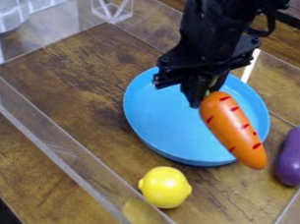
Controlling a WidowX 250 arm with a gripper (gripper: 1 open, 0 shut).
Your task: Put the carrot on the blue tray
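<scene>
A dark robot gripper point(202, 89) reached down from the top of the frame over a wooden table point(76, 88). Its fingers were closed narrowly on the upper end of the carrot point(235, 129), whose leafy top could be seen in part. The carrot, orange with dark groove marks, slanted down and to the right over the right side of the blue tray point(163, 120), its lower tip reaching past the tray's rim. Whether it touched the tray could not be told. A purple eggplant point(291, 156) lay just right of the tray, close to the carrot's tip. A yellow lemon point(165, 187) sat in front of the tray. A clear plastic wall point(56, 160) ran along the near side.
</scene>
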